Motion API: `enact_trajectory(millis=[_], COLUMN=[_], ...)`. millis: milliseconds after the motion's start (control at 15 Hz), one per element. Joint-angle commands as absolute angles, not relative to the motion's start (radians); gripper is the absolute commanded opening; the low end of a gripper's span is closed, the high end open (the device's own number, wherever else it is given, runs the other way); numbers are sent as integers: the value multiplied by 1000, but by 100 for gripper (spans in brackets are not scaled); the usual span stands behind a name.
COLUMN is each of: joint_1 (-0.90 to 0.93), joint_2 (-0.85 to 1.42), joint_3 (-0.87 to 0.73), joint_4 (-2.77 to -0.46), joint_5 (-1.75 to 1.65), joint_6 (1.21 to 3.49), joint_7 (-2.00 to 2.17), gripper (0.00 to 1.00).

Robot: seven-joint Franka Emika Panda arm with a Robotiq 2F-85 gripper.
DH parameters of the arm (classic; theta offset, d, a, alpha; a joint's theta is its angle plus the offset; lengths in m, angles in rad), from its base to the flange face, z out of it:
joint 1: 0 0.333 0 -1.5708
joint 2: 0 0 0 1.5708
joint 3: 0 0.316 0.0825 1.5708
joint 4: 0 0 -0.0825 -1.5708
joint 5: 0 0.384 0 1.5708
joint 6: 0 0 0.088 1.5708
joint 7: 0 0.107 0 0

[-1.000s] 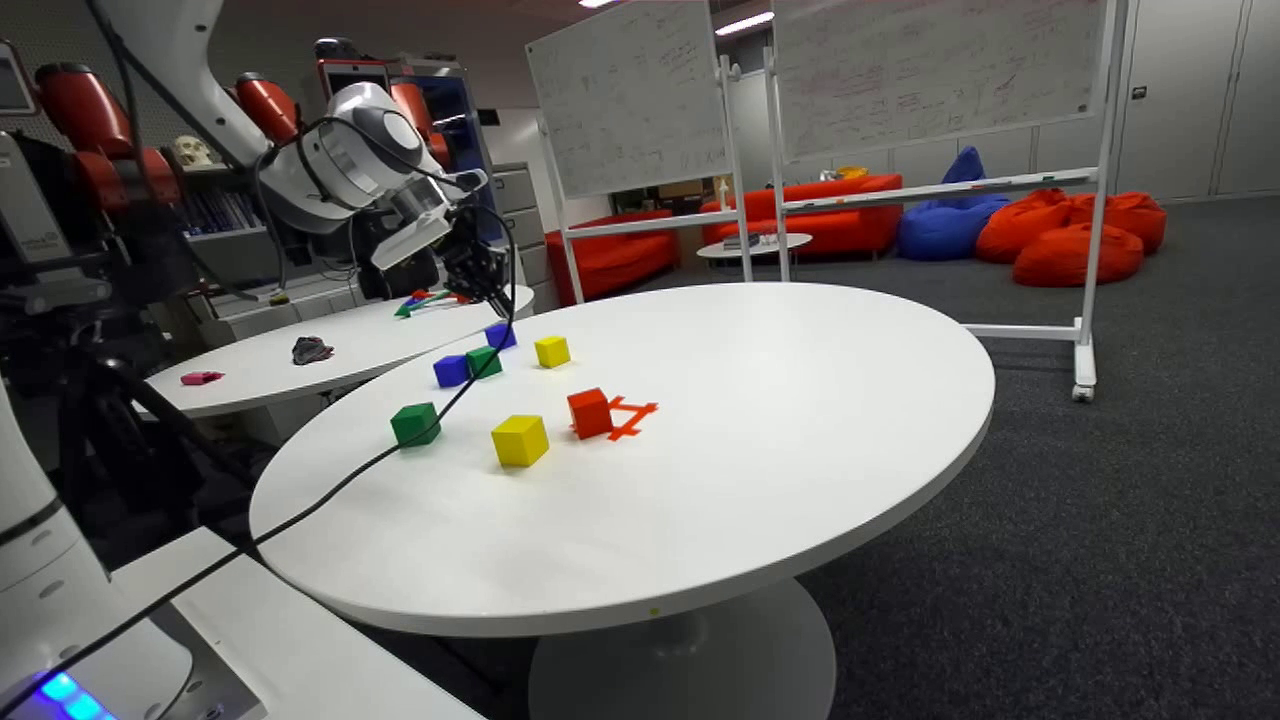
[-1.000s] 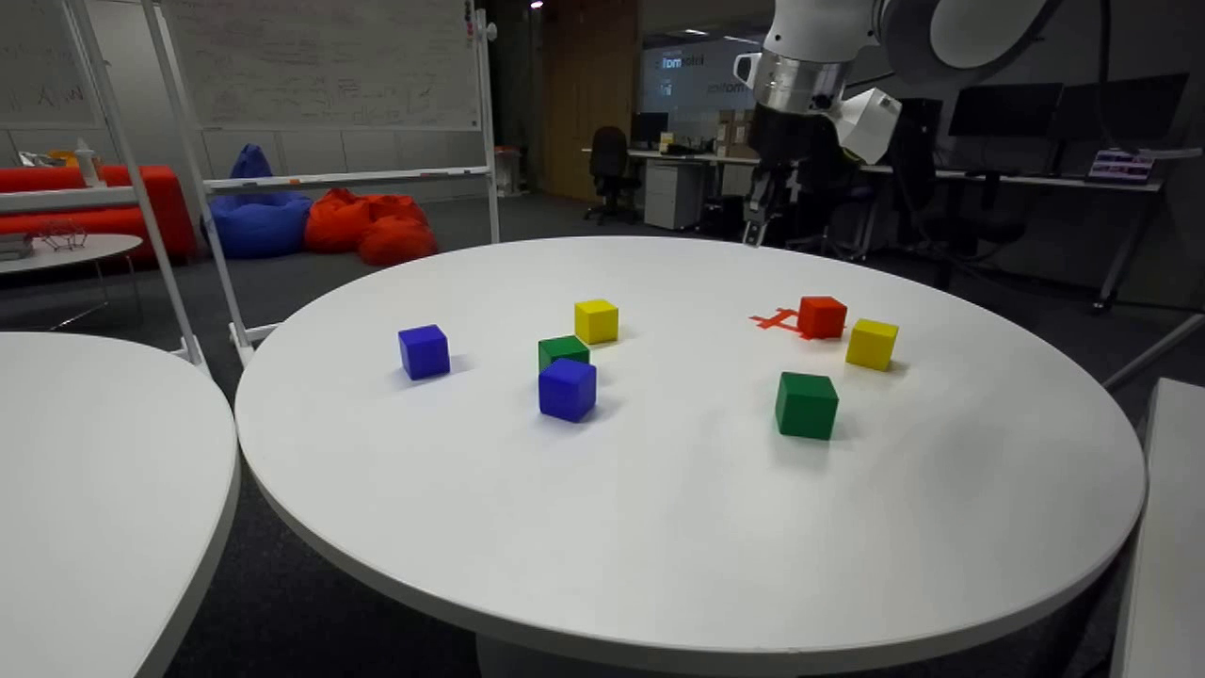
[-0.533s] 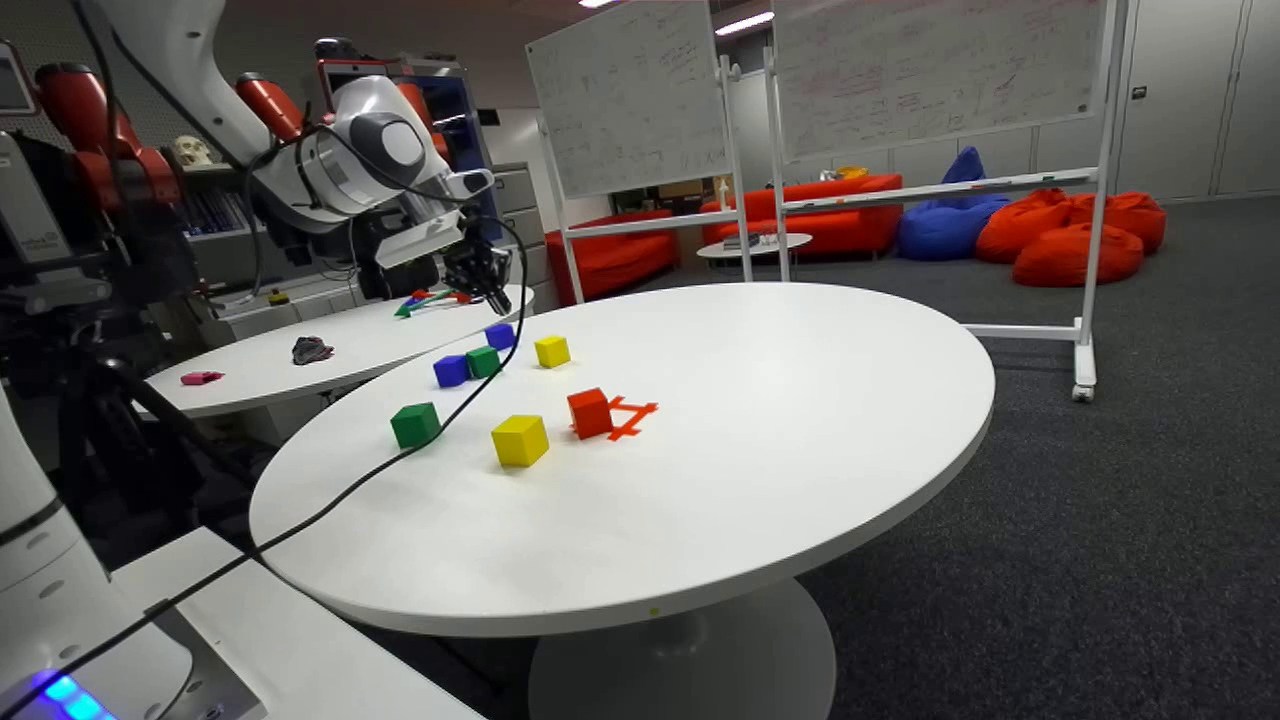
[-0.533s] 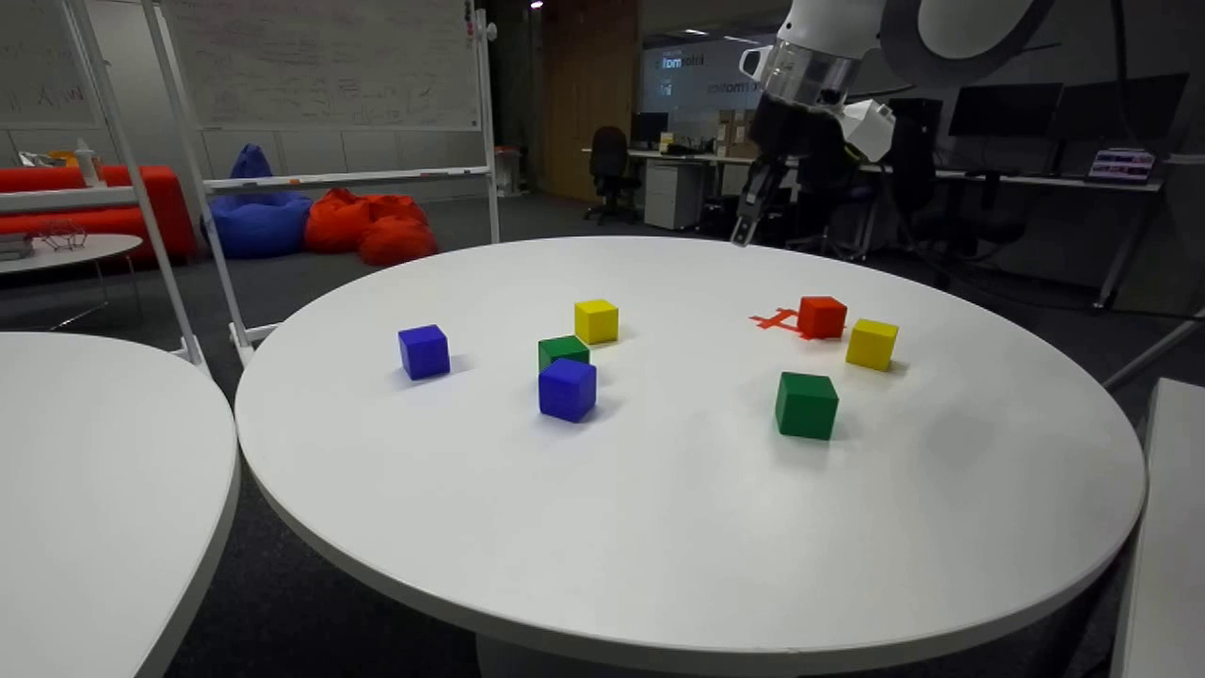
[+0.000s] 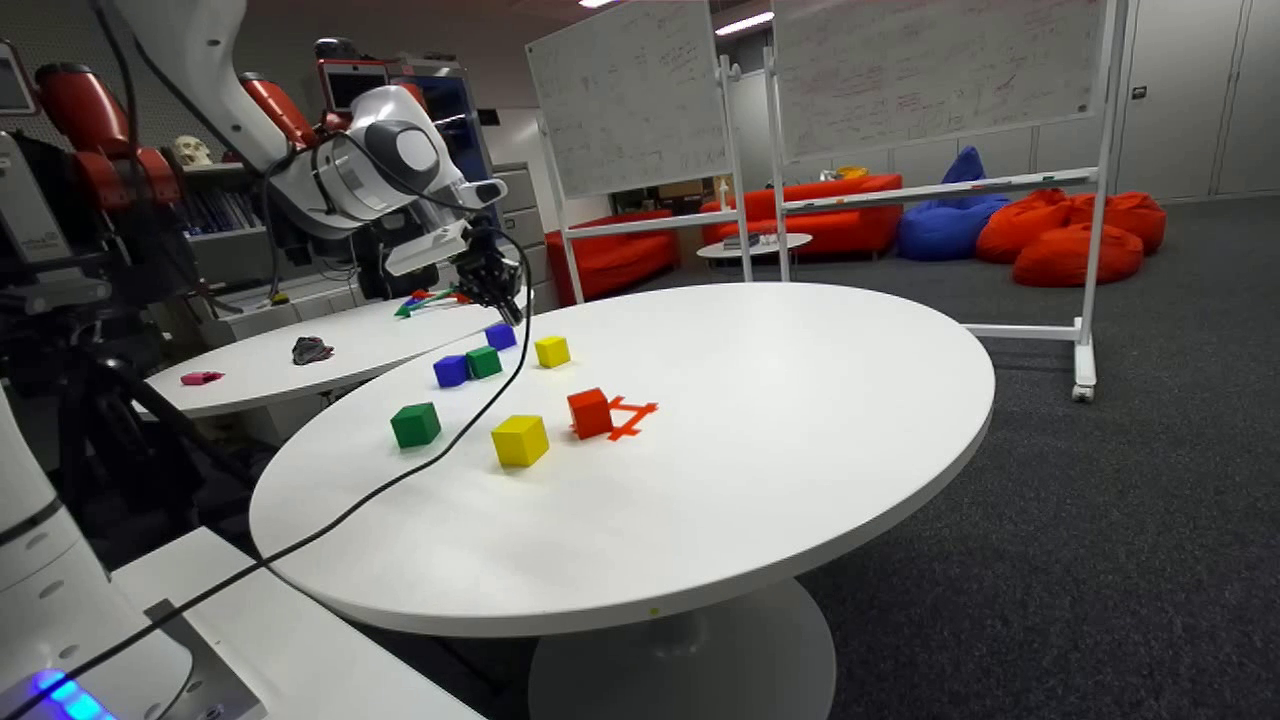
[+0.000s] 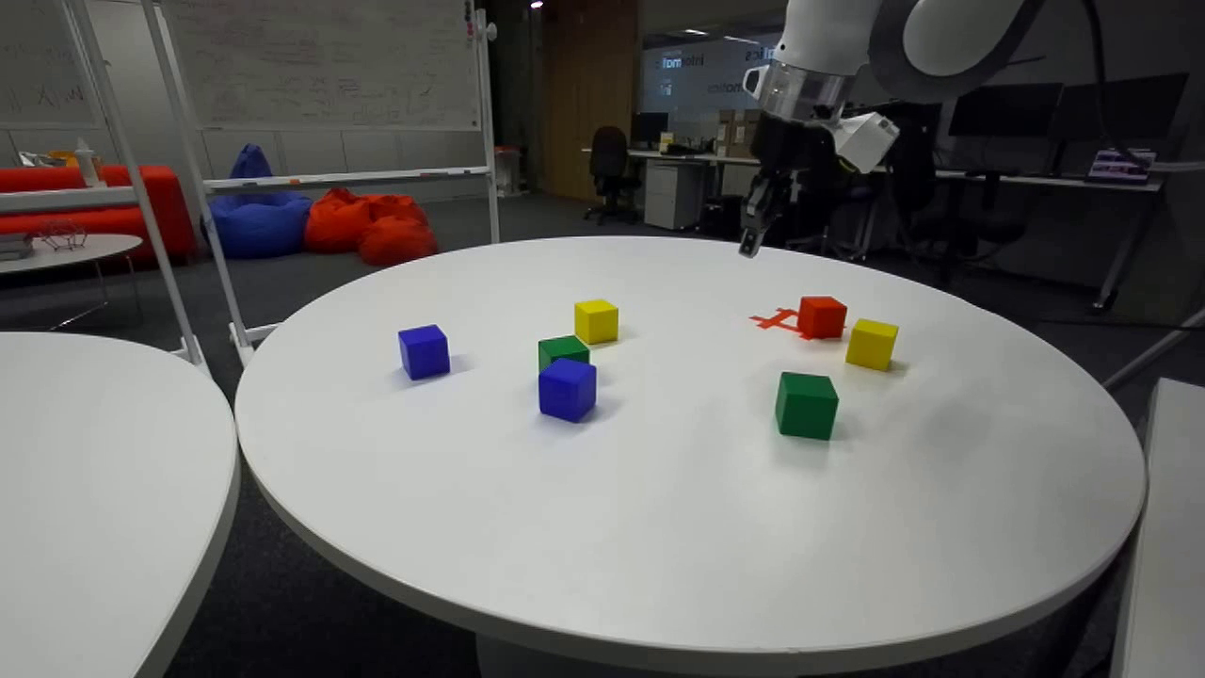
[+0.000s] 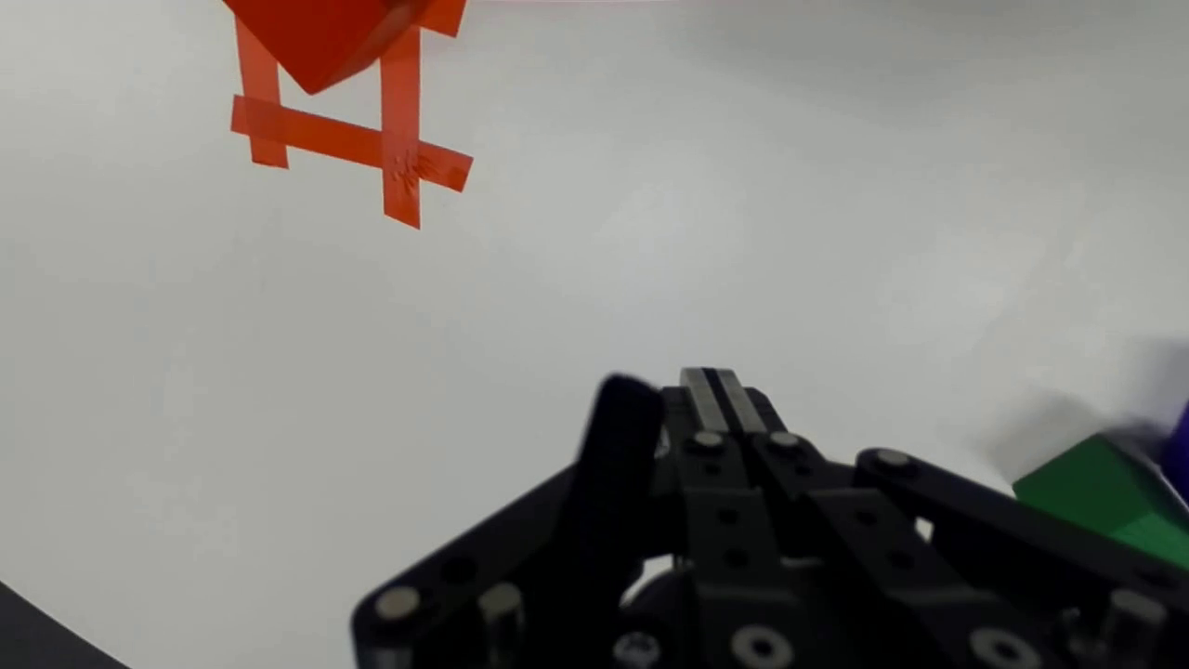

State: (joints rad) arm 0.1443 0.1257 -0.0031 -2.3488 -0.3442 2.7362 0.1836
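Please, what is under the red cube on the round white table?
Crossed red tape strips on the round white table show beside the red cube and seem to continue beneath it. What lies directly under its base is covered, so it cannot be seen.

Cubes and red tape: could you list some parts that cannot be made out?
Red cube: wrist view, cut off by the top edge.
Red tape: wrist view, partly hidden by that cube.
Blue cube: wrist view, mostly cut off by the right edge.
Green cube: in an exterior view, partly behind that blue cube.

White arm [image 5: 355, 187], black gripper [image 7: 715, 390] (silvery screws [image 7: 637, 649]), cable [image 5: 382, 489]
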Motion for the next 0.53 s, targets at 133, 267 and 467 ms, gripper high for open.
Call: enact_trajectory(millis=[133,267,467], joint_1=[97,89,86], joint_2=[220,241,257], joint_3=[-65,-88,-119], joint_4=[-2298,-2294,-2292], joint_5=[-340,-333,-329], joint_6=[2693,2686,2675], joint_7=[250,265,293], gripper=[0,0,0])
